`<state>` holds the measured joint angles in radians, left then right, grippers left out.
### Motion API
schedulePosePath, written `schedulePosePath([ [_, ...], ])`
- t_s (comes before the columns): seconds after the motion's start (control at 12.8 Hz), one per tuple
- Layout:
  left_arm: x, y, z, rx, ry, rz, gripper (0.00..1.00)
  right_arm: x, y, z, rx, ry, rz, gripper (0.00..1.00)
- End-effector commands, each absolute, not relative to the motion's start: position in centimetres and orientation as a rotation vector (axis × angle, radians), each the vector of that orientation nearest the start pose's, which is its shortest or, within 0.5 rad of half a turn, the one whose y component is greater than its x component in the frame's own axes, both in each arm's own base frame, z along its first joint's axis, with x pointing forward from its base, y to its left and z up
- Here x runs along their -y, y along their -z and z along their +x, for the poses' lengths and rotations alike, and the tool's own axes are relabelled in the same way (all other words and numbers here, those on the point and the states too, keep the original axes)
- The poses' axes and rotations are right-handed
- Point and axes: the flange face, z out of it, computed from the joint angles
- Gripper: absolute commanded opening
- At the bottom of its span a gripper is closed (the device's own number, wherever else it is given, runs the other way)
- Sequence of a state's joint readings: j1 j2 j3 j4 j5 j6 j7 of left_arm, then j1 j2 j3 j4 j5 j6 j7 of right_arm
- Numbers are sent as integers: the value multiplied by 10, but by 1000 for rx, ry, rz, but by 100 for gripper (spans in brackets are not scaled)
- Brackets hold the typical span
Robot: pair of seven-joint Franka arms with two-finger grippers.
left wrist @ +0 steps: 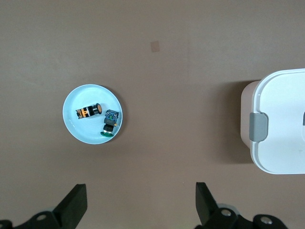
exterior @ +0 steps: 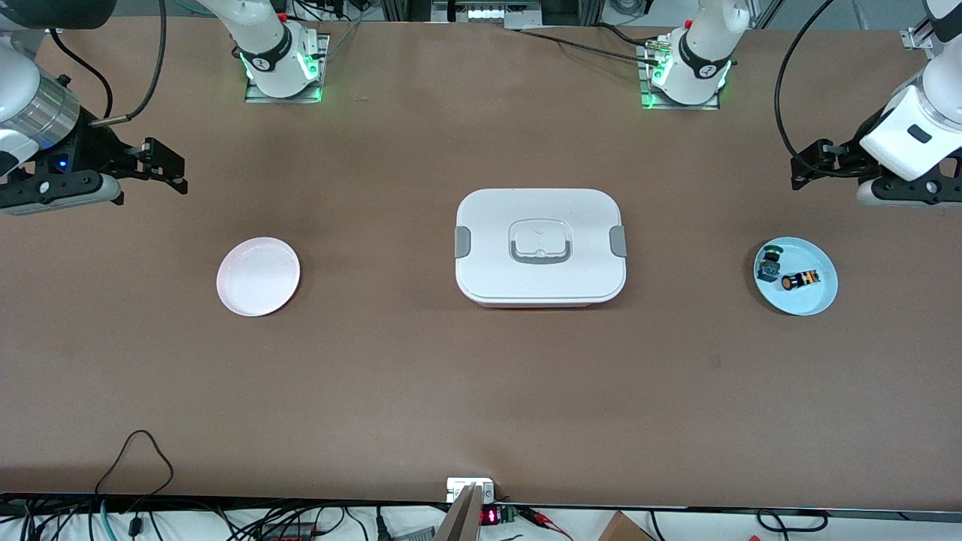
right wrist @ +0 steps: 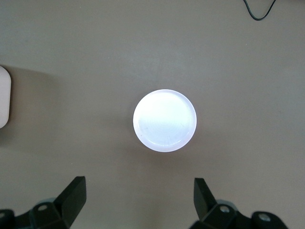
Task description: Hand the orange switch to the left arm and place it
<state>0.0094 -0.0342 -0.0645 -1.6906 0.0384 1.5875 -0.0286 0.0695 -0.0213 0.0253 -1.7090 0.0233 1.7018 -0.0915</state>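
Right pincer (exterior: 161, 167): up in the air at the right arm's end of the counter (exterior: 421, 376), over bare surface near the pink plate; jaws spread wide, grasping nothing. The right wrist view shows both fingers (right wrist: 71, 195) apart with only counter between them.
Right arm (exterior: 263, 45): base at the counter's rear edge, green lights lit at its foot; waits.
Pink plate (exterior: 258, 276): round, pale pink, flat on the counter toward the right arm's end; nothing on it. Centred in the right wrist view, where it looks almost white.
Box (exterior: 539, 246): white, rounded rectangle, lid on, grey clips on both short sides, grey-edged recessed handle in the lid. Sits mid-counter, between the two plates and well apart from each.
Left arm (exterior: 703, 56): base at the rear edge, green lights at its foot; waits.
Blue plate (exterior: 815, 299): round, light blue, toward the left arm's end of the counter; carries two small switches.
Green switch (exterior: 769, 263): dark body, green cap, on the blue plate, just beside the orange one.
Orange switch (exterior: 799, 280): black blocky body, orange round cap, lying on its side on the blue plate.
Left pincer (exterior: 815, 164): up in the air over bare counter near the blue plate; jaws released wide, empty. Fingers (left wrist: 74, 205) well apart in the left wrist view.
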Motion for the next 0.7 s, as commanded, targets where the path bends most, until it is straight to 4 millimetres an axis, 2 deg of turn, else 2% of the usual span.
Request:
schedulePosePath([
  [0.0, 29, -594, 543, -40, -86, -3107, 100, -55, -587, 555, 269, 31, -3103, 100],
  [0.63, 25, -593, 544, -30, -90, -3116, 100, -63, -589, 553, 295, 33, -3105, 100],
])
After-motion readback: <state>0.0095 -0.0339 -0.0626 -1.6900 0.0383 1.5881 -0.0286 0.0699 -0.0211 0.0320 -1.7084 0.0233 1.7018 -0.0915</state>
